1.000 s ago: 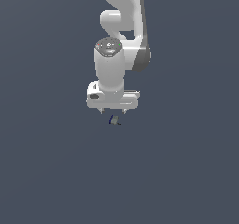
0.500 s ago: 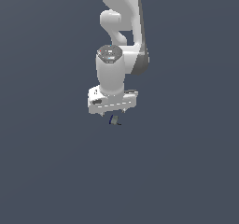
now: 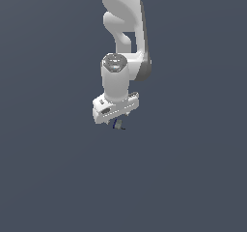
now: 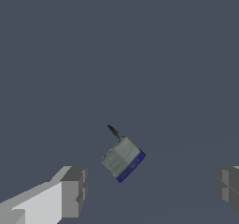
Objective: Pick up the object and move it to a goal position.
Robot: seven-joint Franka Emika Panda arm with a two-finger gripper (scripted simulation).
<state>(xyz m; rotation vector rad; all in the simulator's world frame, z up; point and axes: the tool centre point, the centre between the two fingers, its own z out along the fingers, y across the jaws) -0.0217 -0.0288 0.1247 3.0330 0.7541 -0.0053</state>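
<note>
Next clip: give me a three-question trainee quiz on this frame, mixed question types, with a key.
1. True or false: in the wrist view, the tool is shut on the object.
2. In the wrist view, the object lies: A) between the two fingers, touching neither; B) pressed against one finger; C) out of sight.
3. Fill in: in the exterior view, the object shows just ____ the white tool.

Key: 1 false; 2 A; 3 below.

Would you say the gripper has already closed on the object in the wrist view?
No, the object lies apart from both fingers with clear gaps.
</note>
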